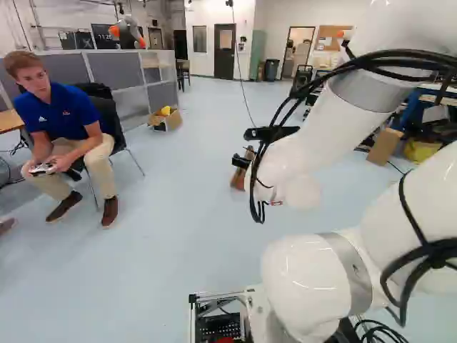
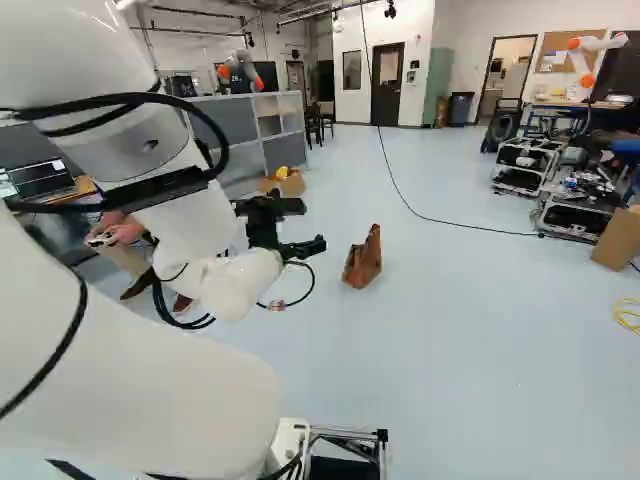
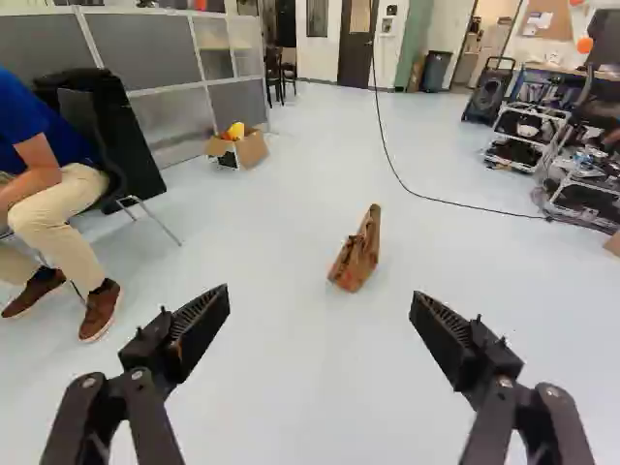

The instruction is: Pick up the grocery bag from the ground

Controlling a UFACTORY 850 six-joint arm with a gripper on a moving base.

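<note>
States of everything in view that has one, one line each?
Black two-fingered claw: open, empty
Brown tapering bag: standing on floor, ungripped
Tan cardboard box: open-topped, yellow item in it
Dark rectangular door: shut
Thin black cable: slack along floor

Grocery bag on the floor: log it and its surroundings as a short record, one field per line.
object: brown grocery bag
resting on: the pale floor
posture: standing, narrowing toward the top
gripper: jaws open, the gripper facing the bag
contact: none; the bag stands ahead, beyond the jaws
visibility: unobstructed in the wrist and right base views, partly hidden by the gripper in the left base view
beyond the bag: a dark cable lying across the floor
farther off: an open cardboard box by the grey partition
pickup: not yet made
</note>
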